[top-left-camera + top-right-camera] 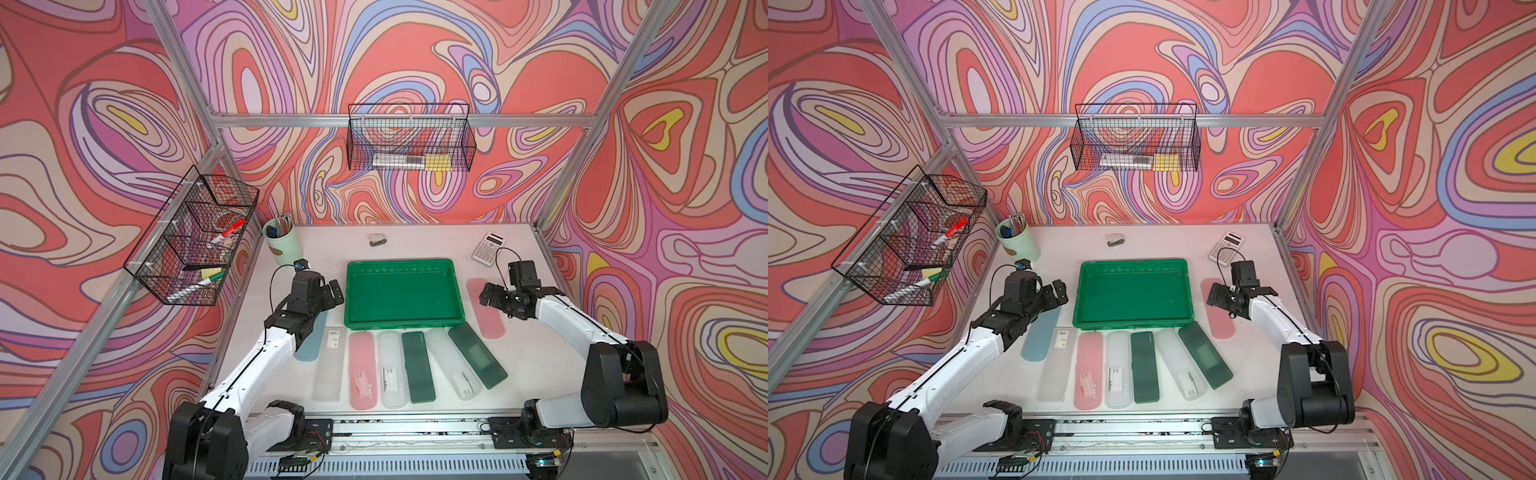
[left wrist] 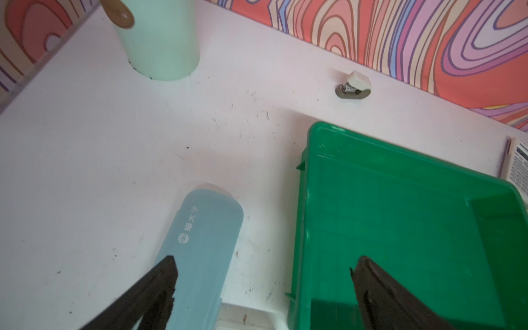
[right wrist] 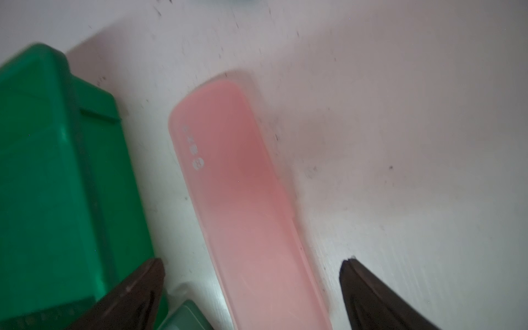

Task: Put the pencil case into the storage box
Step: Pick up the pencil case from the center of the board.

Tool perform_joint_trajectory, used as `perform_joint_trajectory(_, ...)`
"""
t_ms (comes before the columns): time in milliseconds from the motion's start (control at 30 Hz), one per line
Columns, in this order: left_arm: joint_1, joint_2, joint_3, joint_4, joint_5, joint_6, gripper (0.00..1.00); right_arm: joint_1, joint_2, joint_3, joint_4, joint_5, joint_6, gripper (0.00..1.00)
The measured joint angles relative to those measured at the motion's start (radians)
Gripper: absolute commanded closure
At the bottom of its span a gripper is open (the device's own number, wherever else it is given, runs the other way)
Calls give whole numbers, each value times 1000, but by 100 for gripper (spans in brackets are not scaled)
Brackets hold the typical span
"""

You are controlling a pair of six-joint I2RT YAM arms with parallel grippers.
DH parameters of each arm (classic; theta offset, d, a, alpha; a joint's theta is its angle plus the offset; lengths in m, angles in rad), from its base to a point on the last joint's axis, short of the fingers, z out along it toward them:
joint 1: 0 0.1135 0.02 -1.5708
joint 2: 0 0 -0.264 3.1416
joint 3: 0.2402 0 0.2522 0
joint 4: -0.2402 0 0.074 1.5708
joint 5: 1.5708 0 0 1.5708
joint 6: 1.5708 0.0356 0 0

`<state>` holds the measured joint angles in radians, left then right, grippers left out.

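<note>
The storage box (image 1: 403,295) (image 1: 1133,293) is a shallow bright green tray in the middle of the white table, with nothing in it. A blue pencil case (image 1: 311,345) (image 2: 200,257) lies left of it, partly under my left gripper (image 1: 332,291) (image 2: 265,258), which hangs open between the case and the tray's left rim. A pink pencil case (image 1: 490,322) (image 3: 243,185) lies right of the tray. My right gripper (image 1: 487,296) (image 3: 253,261) is open just above it, one finger on each side of the case, not touching it.
Several more pencil cases lie in a row in front of the tray: clear (image 1: 330,365), pink (image 1: 363,370), dark green (image 1: 417,365). A mint cup of pens (image 1: 282,245), a small stapler (image 1: 378,240) and a calculator (image 1: 490,246) stand at the back. Black wire baskets (image 1: 193,237) (image 1: 409,139) hang on the frame.
</note>
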<state>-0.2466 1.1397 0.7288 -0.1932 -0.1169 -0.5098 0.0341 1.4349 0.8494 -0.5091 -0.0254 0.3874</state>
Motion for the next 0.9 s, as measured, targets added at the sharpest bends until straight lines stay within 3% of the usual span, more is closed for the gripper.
perform_joint_trajectory(200,-72,43,36,-12,17,-13,1,50,36,-13,-45,5,15,2)
perform_joint_trajectory(567,-94,61,61,-17,28,-14,1,69,188,49,-75,73,17,3)
perform_joint_trajectory(900,-95,71,77,-26,29,-15,1,69,303,168,-74,70,21,18)
